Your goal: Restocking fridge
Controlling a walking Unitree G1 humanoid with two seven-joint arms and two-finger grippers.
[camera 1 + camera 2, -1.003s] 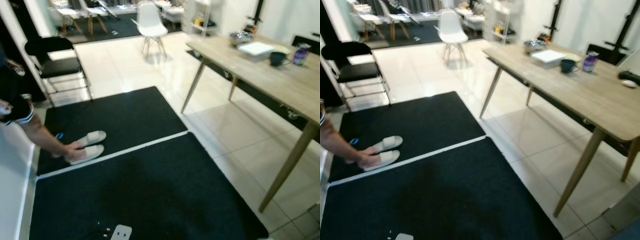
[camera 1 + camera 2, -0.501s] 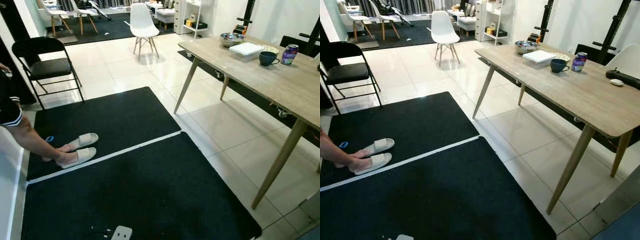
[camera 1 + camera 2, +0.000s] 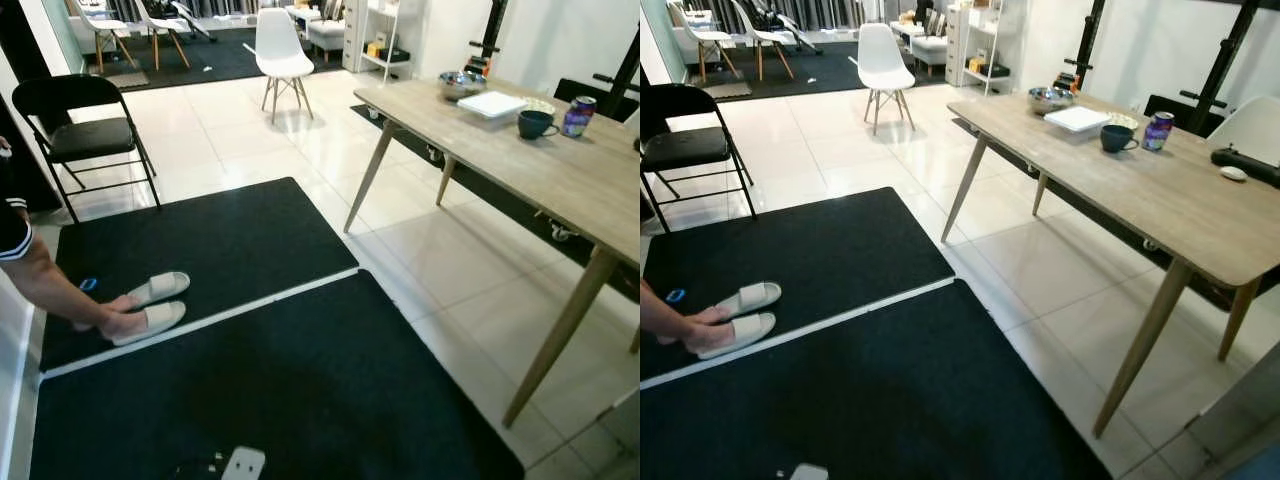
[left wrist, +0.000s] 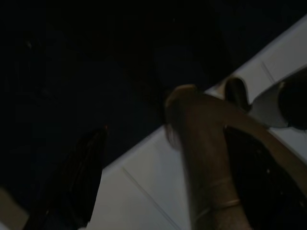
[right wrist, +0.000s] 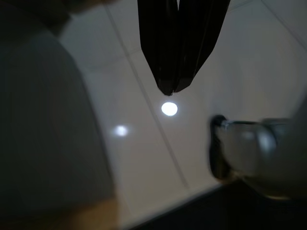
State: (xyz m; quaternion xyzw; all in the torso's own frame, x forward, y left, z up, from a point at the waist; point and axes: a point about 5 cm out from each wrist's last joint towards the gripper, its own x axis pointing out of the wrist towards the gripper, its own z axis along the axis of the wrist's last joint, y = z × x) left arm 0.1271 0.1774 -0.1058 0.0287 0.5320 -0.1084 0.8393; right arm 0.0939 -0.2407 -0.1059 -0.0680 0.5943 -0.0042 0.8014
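Left eye view: a tiled room is seen from above. Two black floor mats [image 3: 230, 330] are laid edge to edge, parted by a white strip. On the far mat, near its left edge, a pair of white slippers [image 3: 150, 305] is set side by side, and a person's hand [image 3: 100, 322] is laid against the nearer slipper, the forearm reaching in from the left. A small blue object [image 3: 88, 284] lies just beside the leg. A black folding chair [image 3: 75, 125] stands on the tiles beyond the mats, and a white shell chair [image 3: 278, 50] stands farther back. A white power strip [image 3: 240, 465] lies at the near edge of the near mat.

Right eye view: a long wooden table [image 3: 1140, 190] on slanted legs is shown at the right. At its far end are grouped a metal bowl [image 3: 1048, 98], a white tray [image 3: 1077, 118], a dark mug [image 3: 1116, 137] and a drinks can [image 3: 1157, 130]; a computer mouse [image 3: 1233, 172] lies near the right edge. No fridge can be made out.

Left wrist view: the picture is very dark. A brown, round-ended object and pale tile beside a dark mat are made out; the left gripper's fingers cannot be told.

Right wrist view: the right gripper [image 5: 170, 91] is seen hanging over pale tiles, its two black fingers pressed together at the tips and holding nothing.
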